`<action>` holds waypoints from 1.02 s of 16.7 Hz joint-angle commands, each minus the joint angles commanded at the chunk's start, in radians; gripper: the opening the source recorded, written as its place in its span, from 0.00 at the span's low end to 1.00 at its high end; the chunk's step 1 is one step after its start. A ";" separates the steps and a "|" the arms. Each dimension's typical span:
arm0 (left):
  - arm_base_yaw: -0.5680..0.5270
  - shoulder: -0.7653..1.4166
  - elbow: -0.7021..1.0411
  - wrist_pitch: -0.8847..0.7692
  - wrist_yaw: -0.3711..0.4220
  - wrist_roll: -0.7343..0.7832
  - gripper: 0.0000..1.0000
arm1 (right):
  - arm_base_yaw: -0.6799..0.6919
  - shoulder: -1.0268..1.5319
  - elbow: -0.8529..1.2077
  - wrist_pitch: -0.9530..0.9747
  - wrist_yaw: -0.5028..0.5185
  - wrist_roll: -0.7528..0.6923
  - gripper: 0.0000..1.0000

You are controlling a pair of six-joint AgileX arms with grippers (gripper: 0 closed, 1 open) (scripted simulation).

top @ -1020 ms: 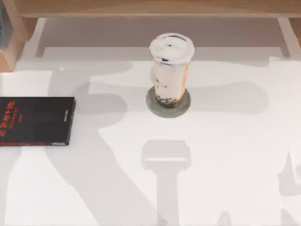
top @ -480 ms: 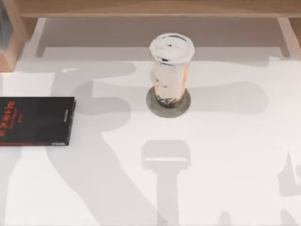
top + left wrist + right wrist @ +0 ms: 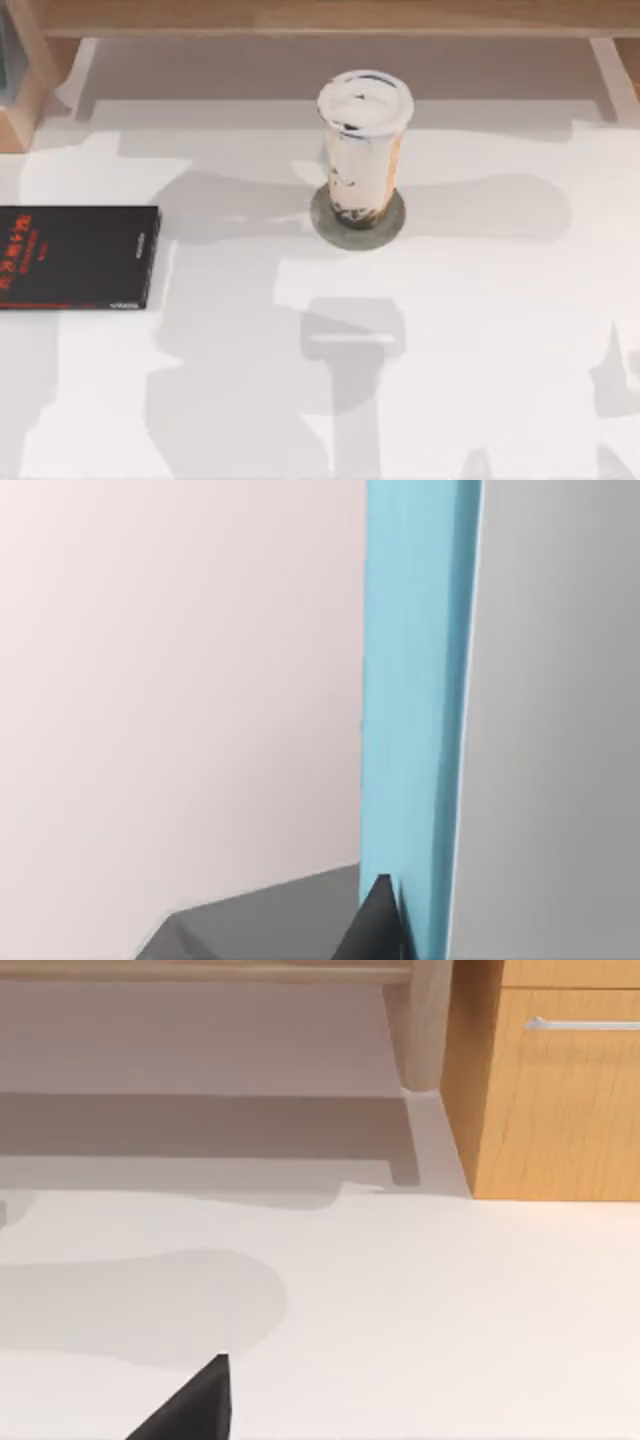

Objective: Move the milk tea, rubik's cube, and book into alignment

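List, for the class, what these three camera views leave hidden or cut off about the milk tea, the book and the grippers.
- Book: the top view's left edge cuts it off, so its full length is unknown.
- Milk tea: its base hides the middle of the grey coaster.
- Left wrist view: one dark fingertip at the picture's edge; open or shut cannot be told.
- Right wrist view: likewise one dark fingertip.

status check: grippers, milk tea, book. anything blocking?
Left gripper and right gripper: finger state unreadable in wrist views. Milk tea upright on grey coaster, table centre. Black book flat at left edge. Nothing between them.
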 joint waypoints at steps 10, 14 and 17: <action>-0.147 -0.296 -0.659 0.205 -0.171 0.875 0.00 | 0.000 0.000 0.000 0.000 0.000 0.000 1.00; -0.238 -0.186 -0.816 0.107 -0.186 1.136 0.00 | 0.000 0.000 0.000 0.000 0.000 0.000 1.00; -0.283 -0.109 -0.866 0.043 -0.182 1.237 0.00 | 0.000 0.000 0.000 0.000 0.000 0.000 1.00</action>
